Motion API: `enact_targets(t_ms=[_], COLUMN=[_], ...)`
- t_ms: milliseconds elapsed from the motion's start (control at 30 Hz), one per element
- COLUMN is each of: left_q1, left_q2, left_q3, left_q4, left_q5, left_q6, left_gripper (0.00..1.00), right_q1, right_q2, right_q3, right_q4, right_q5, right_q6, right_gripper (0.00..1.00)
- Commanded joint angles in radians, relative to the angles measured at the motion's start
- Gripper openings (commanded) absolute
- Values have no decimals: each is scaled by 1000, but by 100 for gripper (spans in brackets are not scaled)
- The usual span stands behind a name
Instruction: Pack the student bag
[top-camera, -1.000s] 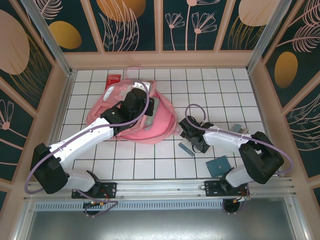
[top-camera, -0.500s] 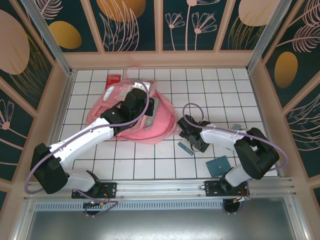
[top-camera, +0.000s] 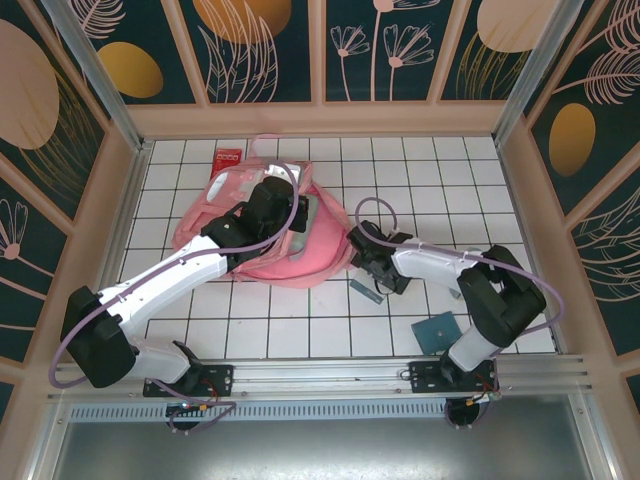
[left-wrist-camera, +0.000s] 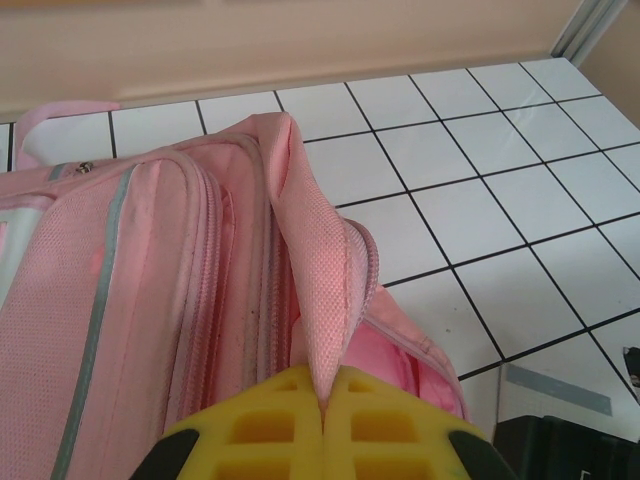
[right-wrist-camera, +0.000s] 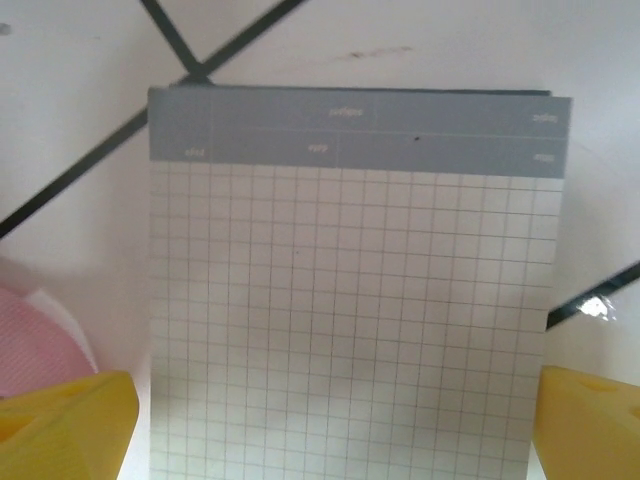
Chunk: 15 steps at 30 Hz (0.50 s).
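Note:
The student bag (top-camera: 312, 252), a soft pink backpack, lies on the white tiled floor left of centre. My left gripper (top-camera: 268, 208) sits on top of it. In the left wrist view its yellow fingers (left-wrist-camera: 262, 425) are shut on a pink fabric flap of the student bag (left-wrist-camera: 150, 260), lifted beside the zip opening. My right gripper (top-camera: 370, 268) is low at the bag's right edge. Its fingers (right-wrist-camera: 65, 425) stand open on either side of a squared-paper notepad with a grey-blue header (right-wrist-camera: 350, 290). The notepad (top-camera: 363, 290) lies flat on the tiles.
A red packet (top-camera: 227, 156) lies at the back left by the wall. A teal square item (top-camera: 438, 331) rests near the front right. Wooden walls close in the tiled floor on three sides, with a metal rail along the near edge.
My right gripper has slid left toward the bag's edge, and the notepad has shifted slightly left with it. The left arm and the bag have not moved.

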Motion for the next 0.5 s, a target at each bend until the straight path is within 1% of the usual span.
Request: enact_targets(t_ms=[0,100,467], left_q1=[9,9,8], left_q2=[-22,-23,-20], left_q3=[1,1,4], left_q4=[76,75,73], left_q5=[-1,-3,-3], left_q6=[-15,-15,-16], left_gripper=[3,3,3], right_q1=[5,1,3], right_q2=[41,67,75], right_q3=[40,40,-50], right_q4=[-29,-15,42], right_q5=[29,5,-68], right_q6=[-91,-139,-142], right_gripper=[99,99,99])
